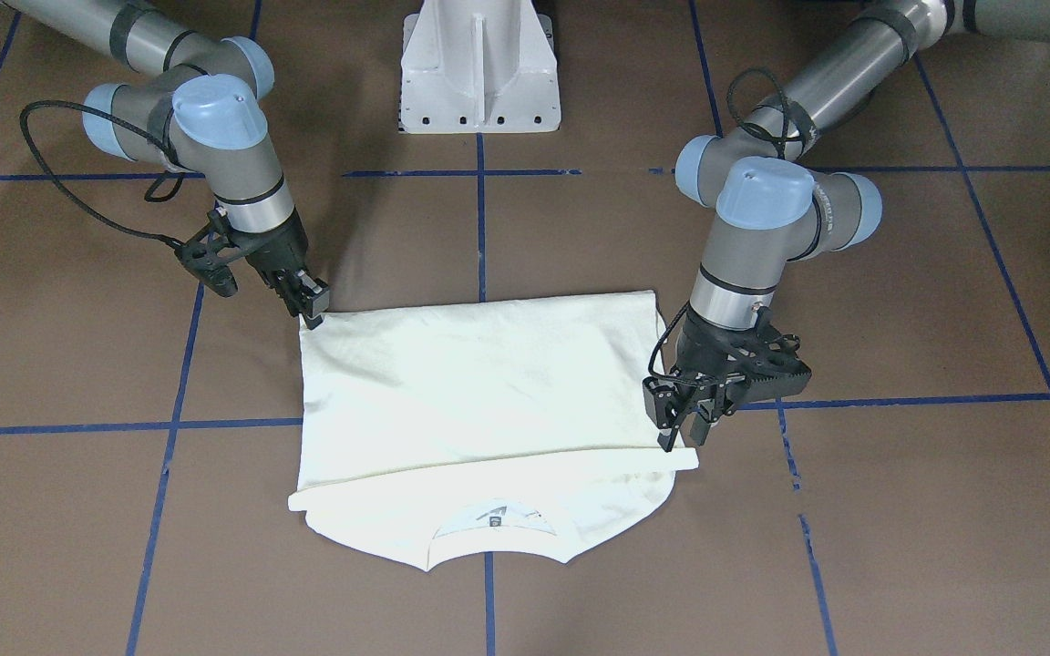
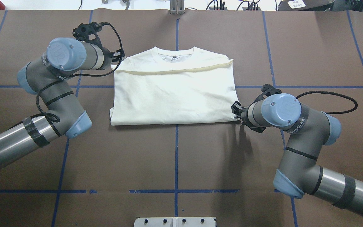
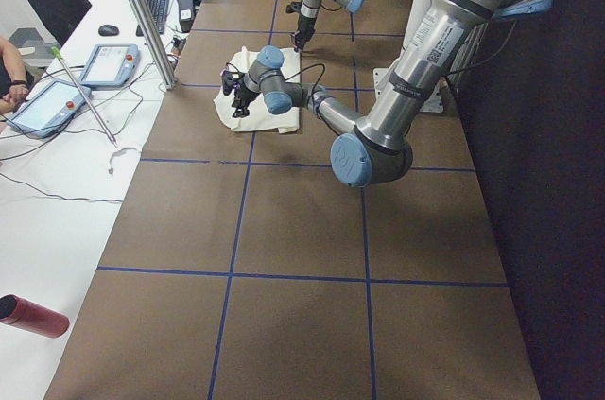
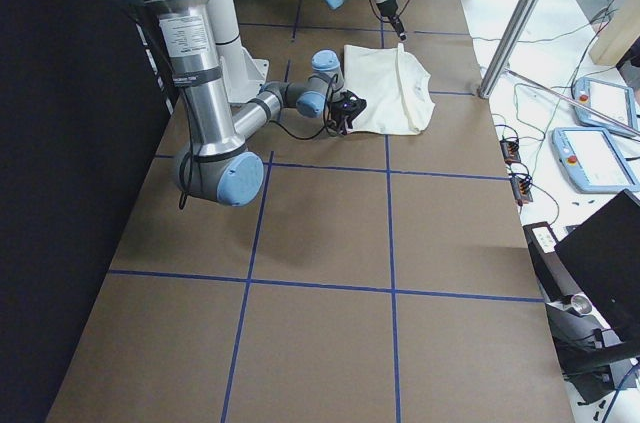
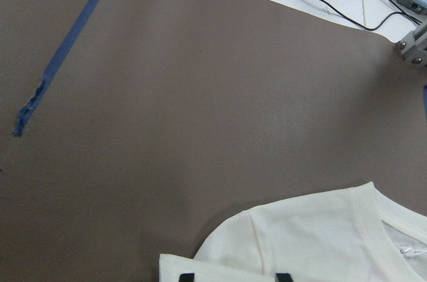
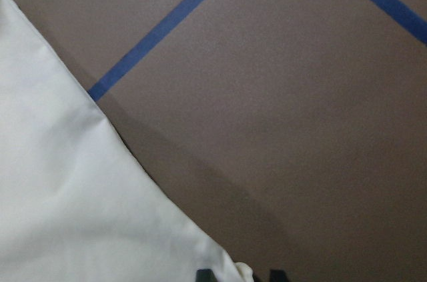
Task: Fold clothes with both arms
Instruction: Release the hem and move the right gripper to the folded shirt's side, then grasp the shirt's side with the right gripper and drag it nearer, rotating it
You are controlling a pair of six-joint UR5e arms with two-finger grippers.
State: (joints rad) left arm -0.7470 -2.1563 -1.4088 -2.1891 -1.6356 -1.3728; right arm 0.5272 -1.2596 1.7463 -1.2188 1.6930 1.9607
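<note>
The cream-white shirt (image 2: 175, 91) lies plain side up on the brown table, folded so that its hem edge rests just short of the ribbed collar (image 2: 175, 52). My left gripper (image 1: 682, 437) is at the end of that folded-over edge, on my left side of the shirt. Its fingertips (image 5: 187, 277) stand apart over the fabric (image 5: 320, 242), so it is open. My right gripper (image 1: 311, 310) is at the shirt's near right corner (image 2: 232, 117). In the right wrist view that corner (image 6: 243, 272) sits between the parted fingertips, so this gripper looks open too.
The white pedestal base (image 1: 479, 73) stands behind the shirt on the robot's side. Blue tape lines (image 2: 176, 157) grid the brown table. Cables lie along the far edge (image 2: 219, 4). People, tablets (image 3: 104, 64) and a metal pole (image 3: 142, 12) are on the operators' side.
</note>
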